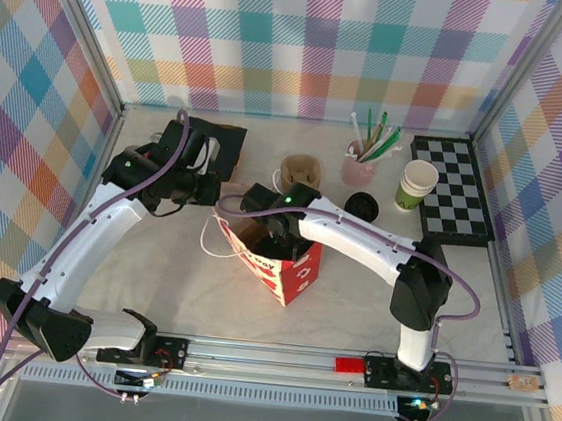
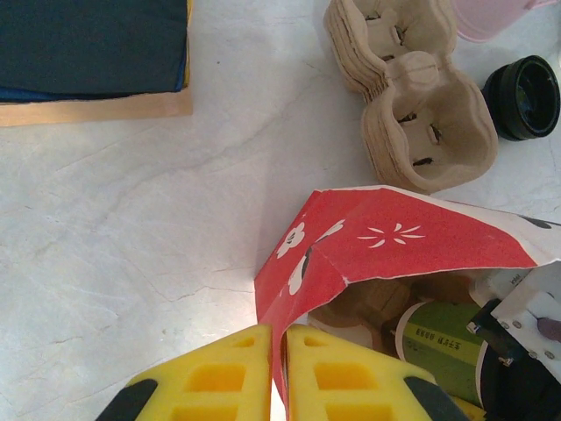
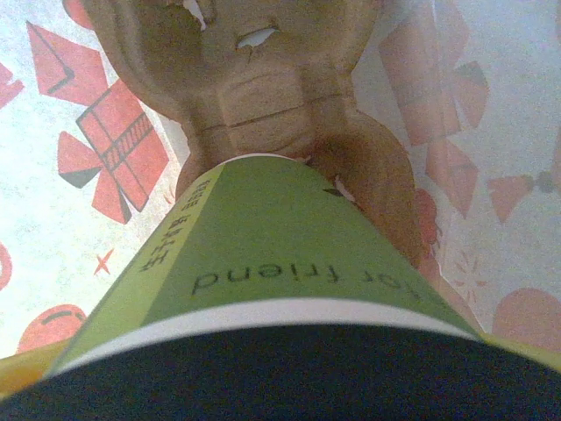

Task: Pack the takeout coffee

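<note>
Clasping takeout coffee (image 3: pixel 272 254) wide-jawed in right gripper (image 1: pixel 261 235) over carrier (image 3: pixel 263 88) inside red bag (image 2: pixel 394 237); pinching bag rim with narrow left gripper (image 2: pixel 279 377). Next, probably: seat cup, release, lift clear.

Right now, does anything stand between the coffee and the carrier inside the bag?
Nothing visible does. The coffee points base-first into a pocket of the carrier inside the bag; the left claw pinches the bag's rim.

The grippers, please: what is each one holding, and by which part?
The left gripper pinches the red bag by its top rim; the right gripper holds the takeout coffee near its black lid.
</note>
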